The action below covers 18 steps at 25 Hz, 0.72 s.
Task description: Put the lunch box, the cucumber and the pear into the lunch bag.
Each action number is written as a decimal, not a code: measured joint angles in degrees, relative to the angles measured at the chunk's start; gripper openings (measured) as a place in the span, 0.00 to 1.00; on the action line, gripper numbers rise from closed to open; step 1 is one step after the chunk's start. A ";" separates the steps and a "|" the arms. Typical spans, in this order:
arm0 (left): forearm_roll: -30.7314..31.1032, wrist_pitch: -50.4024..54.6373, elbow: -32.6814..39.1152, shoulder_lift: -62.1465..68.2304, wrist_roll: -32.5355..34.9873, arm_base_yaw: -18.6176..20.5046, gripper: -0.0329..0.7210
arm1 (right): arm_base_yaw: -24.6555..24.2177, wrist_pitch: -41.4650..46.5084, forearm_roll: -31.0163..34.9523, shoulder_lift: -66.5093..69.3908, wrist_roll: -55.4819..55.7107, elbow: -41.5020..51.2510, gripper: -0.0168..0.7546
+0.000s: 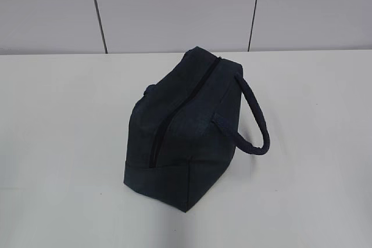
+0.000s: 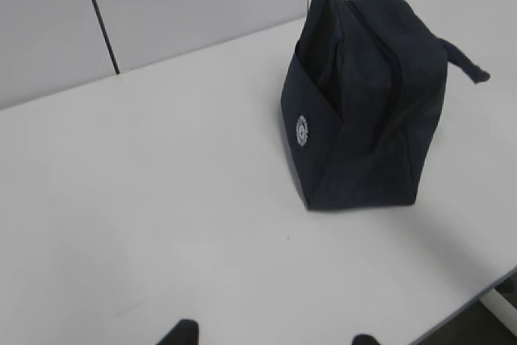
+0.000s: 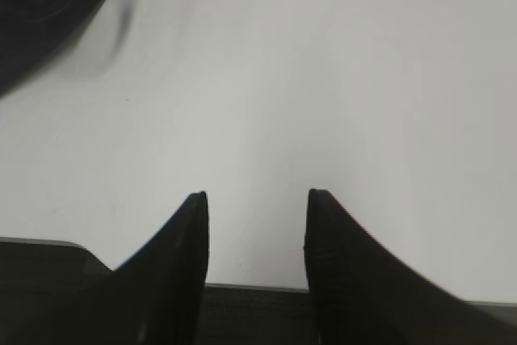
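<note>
lunch bag (image 1: 189,129) stands alone mid-frame on white bench (image 1: 64,143) in exterior view, top zipper (image 1: 180,111) shut, loop handle (image 1: 253,120) drooping toward right; likely closed, so zipper needs opening before loading. lunch box, cucumber, pear not visible in any view. left claw (image 2: 271,337): only fingertips at bottom edge, apart, empty; bag upper right of frame, well apart. right claw (image 3: 254,240): jaws parted, empty, over bare bench; bag at upper-left corner, well apart.
</note>
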 joint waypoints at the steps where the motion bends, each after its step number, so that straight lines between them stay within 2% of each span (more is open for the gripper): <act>1: 0.08 0.23 0.00 -1.01 -0.34 0.00 0.50 | 0.00 -0.80 0.00 0.00 -0.08 0.46 0.43; 18: 1.28 0.28 0.00 -1.39 -2.06 0.00 0.47 | 0.00 -2.07 0.30 0.00 -0.21 1.01 0.43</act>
